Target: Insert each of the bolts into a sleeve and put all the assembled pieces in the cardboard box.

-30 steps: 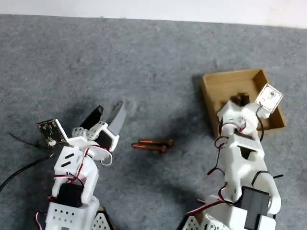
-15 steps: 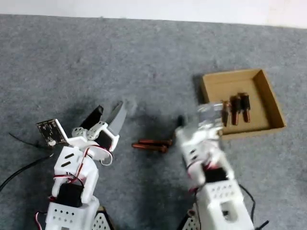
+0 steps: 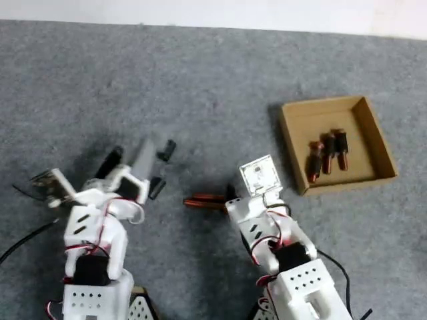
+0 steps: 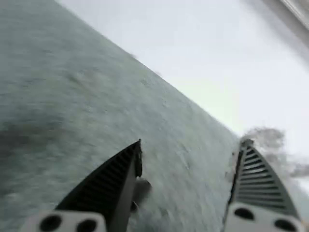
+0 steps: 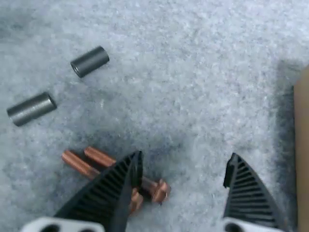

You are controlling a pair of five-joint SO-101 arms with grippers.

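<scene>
Two bolts (image 3: 205, 200) lie loose on the tabletop (image 3: 220, 87), side by side and touching, well apart from the cardboard box (image 3: 317, 123) on its left-arm side. Their long axis runs roughly toward the box. In the right wrist view the heads are at the box end and the shanks point away.

Right gripper (image 5: 182, 169) is spread wide and holds nothing. It hangs low over the bolts' head end, with one finger covering the heads and the open gap falling on the box side of them. So the bolts sit off-centre from this gripper, away from the box. My read is it needs a small shift that way to straddle one shank, and closing across the axis looks workable. The right arm is clearly the nearer one.

Two bare sleeves (image 3: 167, 150) lie farther from the box than the bolts, apart from each other. Left gripper (image 4: 192, 145) is also spread and empty, just beside the sleeves on the side away from the box.

Three assembled pieces (image 3: 327, 155) already lie in the box, close together. Two bolts and two sleeves remain, so the job is past halfway.

The tabletop is grey, felt-like and soft-looking, so the bolts likely won't roll far. A white wall (image 3: 200, 10) runs beyond the box's far side.
</scene>
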